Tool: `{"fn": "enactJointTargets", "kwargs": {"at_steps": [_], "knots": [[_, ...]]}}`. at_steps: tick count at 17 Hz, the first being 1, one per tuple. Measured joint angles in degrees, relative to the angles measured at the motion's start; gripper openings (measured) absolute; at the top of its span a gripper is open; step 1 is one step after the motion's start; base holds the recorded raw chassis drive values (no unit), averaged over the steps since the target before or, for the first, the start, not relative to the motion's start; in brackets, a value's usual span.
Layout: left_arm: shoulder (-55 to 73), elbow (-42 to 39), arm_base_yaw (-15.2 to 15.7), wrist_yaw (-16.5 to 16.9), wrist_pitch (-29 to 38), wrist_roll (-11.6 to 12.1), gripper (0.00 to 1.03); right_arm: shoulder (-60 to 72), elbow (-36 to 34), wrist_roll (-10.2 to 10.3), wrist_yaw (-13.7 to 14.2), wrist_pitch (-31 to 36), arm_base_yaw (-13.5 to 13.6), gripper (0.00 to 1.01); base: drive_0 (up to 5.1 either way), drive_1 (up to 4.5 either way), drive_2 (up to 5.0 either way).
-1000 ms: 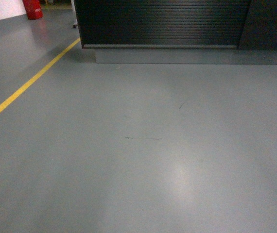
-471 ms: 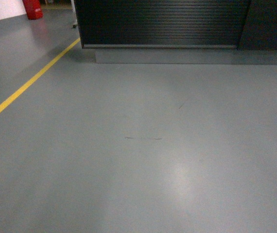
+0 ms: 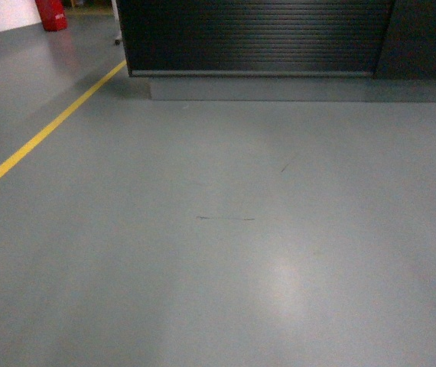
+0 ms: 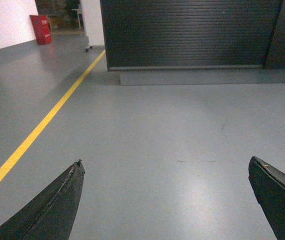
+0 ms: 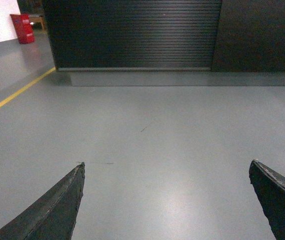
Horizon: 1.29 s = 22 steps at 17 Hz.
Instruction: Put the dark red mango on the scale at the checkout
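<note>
Ahead of both jaws, well apart: checkout (image 3: 252, 38) ribbed front across grey floor (image 3: 226, 252). Left gripper (image 4: 165, 187) and right gripper (image 5: 165, 187) spread wide, empty. Dark red mango, scale not in view. View unchanged from second ago; base seems stalled, approach pending.

Floor (image 3: 279, 252) is looking like smooth grey coating with a soft sheen, throwing back a pale glare patch and showing a few thin dark scuffs. The checkout (image 3: 256, 34) front is showing ribbed black slats, slightly satin, sitting on a plain matt grey base. The yellow line (image 3: 42, 134) is looking painted and flat.
</note>
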Motion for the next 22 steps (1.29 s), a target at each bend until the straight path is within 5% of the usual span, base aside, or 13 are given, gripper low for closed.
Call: {"fn": "enactJointTargets", "kwargs": {"at_steps": [22], "knots": [[0.0,0.0,0.0,0.0,0.0,0.0,0.98,0.0,0.0,0.0,0.0,0.0,0.0,0.98,0.0,4.30,-4.4]]}}
